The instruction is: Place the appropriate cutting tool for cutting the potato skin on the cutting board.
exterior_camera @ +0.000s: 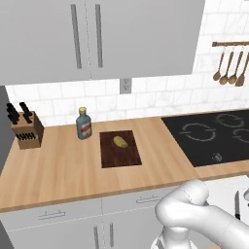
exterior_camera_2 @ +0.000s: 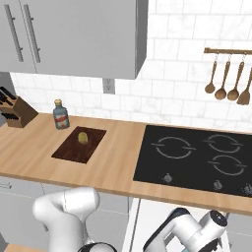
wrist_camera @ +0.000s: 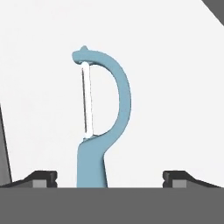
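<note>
Between the gripper's (wrist_camera: 109, 177) wide-spread fingertips (wrist_camera: 43, 178) lies the peeler (wrist_camera: 99, 118), ungripped, its long axis pointing straight ahead, slightly left of centre.

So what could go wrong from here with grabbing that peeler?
The peeler sits between wide-open fingertips with nothing gripping it, so closing off-centre on the narrow handle could knock it aside. Later, the potato and the nearby bottle crowd the cutting board, so placement could bump either.
</note>
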### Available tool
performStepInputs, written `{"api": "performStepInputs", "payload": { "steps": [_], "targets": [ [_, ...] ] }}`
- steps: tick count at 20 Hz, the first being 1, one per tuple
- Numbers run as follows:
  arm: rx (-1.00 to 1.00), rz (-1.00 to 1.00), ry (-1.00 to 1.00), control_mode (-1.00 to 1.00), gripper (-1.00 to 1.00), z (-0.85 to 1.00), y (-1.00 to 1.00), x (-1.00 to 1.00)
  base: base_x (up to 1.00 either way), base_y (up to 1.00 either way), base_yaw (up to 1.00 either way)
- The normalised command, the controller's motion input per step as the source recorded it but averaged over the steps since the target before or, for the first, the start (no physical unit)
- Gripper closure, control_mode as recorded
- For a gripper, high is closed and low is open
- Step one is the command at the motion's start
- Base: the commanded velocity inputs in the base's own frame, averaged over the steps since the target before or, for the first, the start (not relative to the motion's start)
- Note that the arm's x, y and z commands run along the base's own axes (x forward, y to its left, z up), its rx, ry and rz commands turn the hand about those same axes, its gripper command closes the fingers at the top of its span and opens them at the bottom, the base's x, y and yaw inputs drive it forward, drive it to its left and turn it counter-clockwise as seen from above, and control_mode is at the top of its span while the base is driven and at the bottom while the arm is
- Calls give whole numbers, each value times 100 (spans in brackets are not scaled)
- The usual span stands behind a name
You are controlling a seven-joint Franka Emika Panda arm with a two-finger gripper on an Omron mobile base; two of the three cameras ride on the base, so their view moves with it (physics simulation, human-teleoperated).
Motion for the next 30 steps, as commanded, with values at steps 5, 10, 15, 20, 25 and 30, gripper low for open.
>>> {"api": "performStepInputs", "payload": {
  "steps": [5,10,15,20,25,30],
  "targets": [
    [0,0,0,-100,-100,-23,0,8,0,0,0],
    [0,0,0,-100,-100,-25,2,7,0,0,0],
    [0,0,0,-100,100,-53,21,-4,0,0,0],
    [0,0,0,-100,100,-51,41,0,0,0,0],
    [0,0,0,-100,100,-54,32,-13,0,0,0],
    [0,0,-1,-100,100,-34,25,-38,0,0,0]
  ]
}}
